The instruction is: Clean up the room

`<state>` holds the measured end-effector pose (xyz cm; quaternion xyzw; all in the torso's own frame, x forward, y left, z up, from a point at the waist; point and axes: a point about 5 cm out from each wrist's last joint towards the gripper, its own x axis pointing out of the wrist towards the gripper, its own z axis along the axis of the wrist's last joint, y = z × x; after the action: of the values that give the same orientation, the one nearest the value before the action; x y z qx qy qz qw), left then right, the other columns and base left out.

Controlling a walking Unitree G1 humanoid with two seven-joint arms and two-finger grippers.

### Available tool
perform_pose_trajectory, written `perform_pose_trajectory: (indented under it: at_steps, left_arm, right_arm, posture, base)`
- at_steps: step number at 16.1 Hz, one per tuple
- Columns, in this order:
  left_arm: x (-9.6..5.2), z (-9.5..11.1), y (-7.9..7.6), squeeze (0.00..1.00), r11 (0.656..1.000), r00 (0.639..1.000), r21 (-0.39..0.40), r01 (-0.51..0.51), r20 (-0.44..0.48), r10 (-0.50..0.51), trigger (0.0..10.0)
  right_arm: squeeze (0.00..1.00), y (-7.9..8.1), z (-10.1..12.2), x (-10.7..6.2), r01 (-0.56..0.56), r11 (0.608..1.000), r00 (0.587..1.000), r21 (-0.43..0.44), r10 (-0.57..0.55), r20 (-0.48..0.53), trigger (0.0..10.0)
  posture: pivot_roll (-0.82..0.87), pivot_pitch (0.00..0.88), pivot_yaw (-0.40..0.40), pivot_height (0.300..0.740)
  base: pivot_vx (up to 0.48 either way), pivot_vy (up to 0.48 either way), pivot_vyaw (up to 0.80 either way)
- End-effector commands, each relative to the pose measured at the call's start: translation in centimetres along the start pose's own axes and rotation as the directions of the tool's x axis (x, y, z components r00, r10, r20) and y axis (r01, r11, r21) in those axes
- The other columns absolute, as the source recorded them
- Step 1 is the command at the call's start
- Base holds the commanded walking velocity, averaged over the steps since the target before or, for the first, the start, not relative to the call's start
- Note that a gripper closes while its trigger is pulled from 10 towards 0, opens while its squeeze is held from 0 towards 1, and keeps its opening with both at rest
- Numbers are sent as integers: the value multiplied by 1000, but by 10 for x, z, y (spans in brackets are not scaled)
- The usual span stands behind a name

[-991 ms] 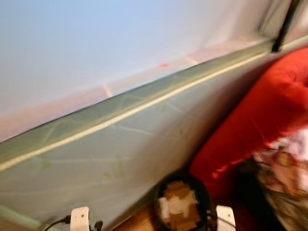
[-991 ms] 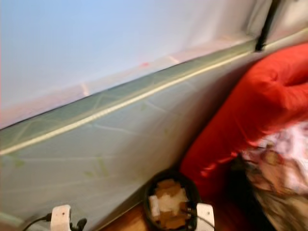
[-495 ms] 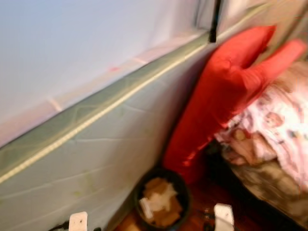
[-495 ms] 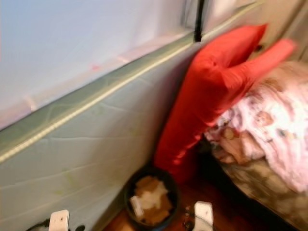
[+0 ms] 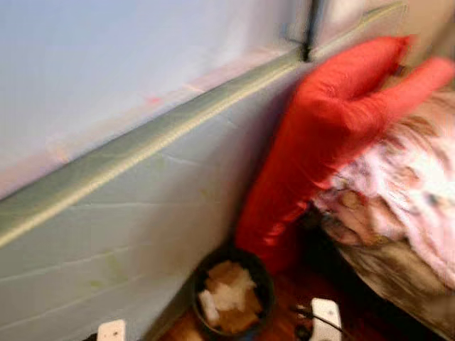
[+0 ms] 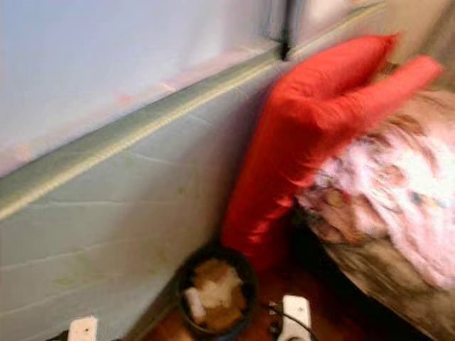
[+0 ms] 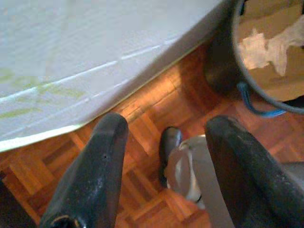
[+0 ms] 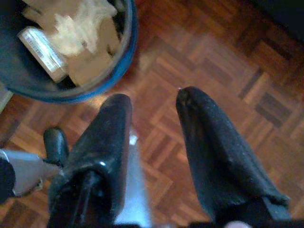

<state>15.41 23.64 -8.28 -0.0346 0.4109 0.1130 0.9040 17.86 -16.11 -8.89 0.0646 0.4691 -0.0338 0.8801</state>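
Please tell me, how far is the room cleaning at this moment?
Done, as far as it shows: the bin on the wood floor already holds paper and cardboard scraps. In hand: nothing; the left end effector and right end effector both hang open over the floor. Left: the red pillow leans against the mattress, and the patterned blanket lies crumpled beside it.

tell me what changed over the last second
The camera and both grippers swung: the view shifted so the red pillow and the patterned bedding came further into the picture. Nothing was taken hold of or let go. The waste bin sits by the mattress as before, both grippers open.
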Motion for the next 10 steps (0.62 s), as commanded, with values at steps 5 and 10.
perform_pose_trajectory:
  at_steps: [5, 10]
  left_arm:
    - [-3, -15, 12, 0, 995, 989, 94, 18, -145, -4, 10000]
    - [-3, -15, 12, 0, 995, 989, 97, 19, -148, -5, 10000]
  right_arm:
    - [0, -50, -18, -10, 68, 987, 997, 147, -60, -55, 10000]
    - [0, -50, -18, -10, 71, 985, 997, 158, -64, -47, 10000]
  posture:
    - [55, 0, -3, 740]
    - [53, 0, -3, 740]
  base:
    - [0, -381, -142]
    - [0, -381, 0]
